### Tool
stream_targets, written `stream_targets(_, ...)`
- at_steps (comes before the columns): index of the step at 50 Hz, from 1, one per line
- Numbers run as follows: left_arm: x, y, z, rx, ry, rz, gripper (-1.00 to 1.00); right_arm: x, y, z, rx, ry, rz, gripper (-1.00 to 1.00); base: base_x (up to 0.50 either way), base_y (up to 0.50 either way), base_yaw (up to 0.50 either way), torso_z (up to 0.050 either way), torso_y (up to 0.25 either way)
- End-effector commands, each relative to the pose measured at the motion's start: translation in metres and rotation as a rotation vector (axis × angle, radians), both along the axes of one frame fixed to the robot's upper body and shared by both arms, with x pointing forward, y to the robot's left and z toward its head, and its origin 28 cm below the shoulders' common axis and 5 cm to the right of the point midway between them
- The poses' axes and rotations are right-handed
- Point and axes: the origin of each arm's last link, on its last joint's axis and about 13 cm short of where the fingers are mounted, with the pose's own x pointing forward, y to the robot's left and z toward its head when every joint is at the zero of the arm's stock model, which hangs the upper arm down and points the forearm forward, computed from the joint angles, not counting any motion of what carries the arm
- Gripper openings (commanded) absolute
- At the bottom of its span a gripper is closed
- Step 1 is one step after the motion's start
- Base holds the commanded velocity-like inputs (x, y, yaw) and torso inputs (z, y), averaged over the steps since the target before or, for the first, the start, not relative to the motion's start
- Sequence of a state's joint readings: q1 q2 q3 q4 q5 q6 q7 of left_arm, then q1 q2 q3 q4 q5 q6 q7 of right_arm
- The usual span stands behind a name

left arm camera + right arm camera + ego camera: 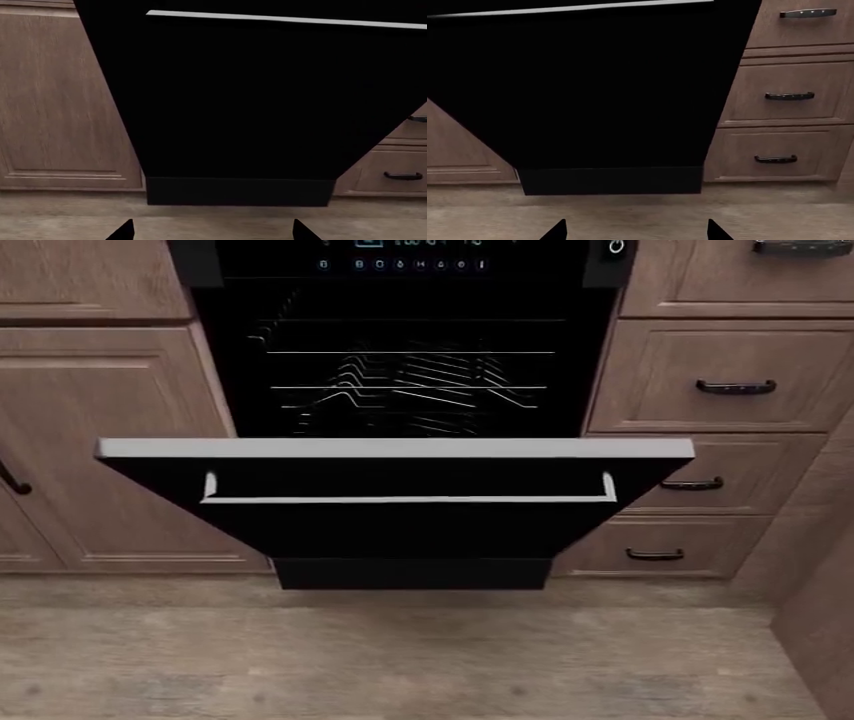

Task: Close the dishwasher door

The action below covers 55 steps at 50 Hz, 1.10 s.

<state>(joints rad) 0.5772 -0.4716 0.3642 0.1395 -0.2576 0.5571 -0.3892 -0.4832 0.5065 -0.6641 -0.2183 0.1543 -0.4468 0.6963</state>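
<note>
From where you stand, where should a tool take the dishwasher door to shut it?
Probably come from below: the dishwasher door hangs partly open, tilted outward, black outer face down. Push up near its silver top edge, or hook the bar handle. Both tools sit low, under it.

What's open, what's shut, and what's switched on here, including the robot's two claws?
Dishwasher door: partly open, tilted outward, racks visible behind.
Control strip: digits lit.
Wooden drawers: shut.
Cabinet door: shut.
Left gripper: jaws apart, empty, below the door.
Right gripper: jaws apart, empty.
</note>
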Motion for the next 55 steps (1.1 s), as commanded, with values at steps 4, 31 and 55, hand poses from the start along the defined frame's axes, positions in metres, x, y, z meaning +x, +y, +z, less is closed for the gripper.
stream_targets(4, -0.0001, 0.0001, 0.0001, 0.0, 0.0, 0.0, 1.0, 0.0008, -0.0003, 0.0001, 0.003, 0.001, -0.003, 1.0, 0.14, 0.07, 0.0, 0.0, 0.0)
stream_targets(31, 0.0005, -0.0002, 0.0005, 0.0, -0.002, 0.001, 1.0, 0.0012, -0.0006, 0.0001, 0.001, 0.002, -0.003, 1.0, 0.14, 0.0, 0.0, 0.0, 0.0)
stream_targets(55, 0.0, 0.0, 0.0003, 0.0, -0.001, 0.001, 1.0, 0.0022, -0.0008, 0.0003, 0.002, 0.001, -0.004, 1.0, 0.14, 0.0, 0.0, 0.0, 0.0)
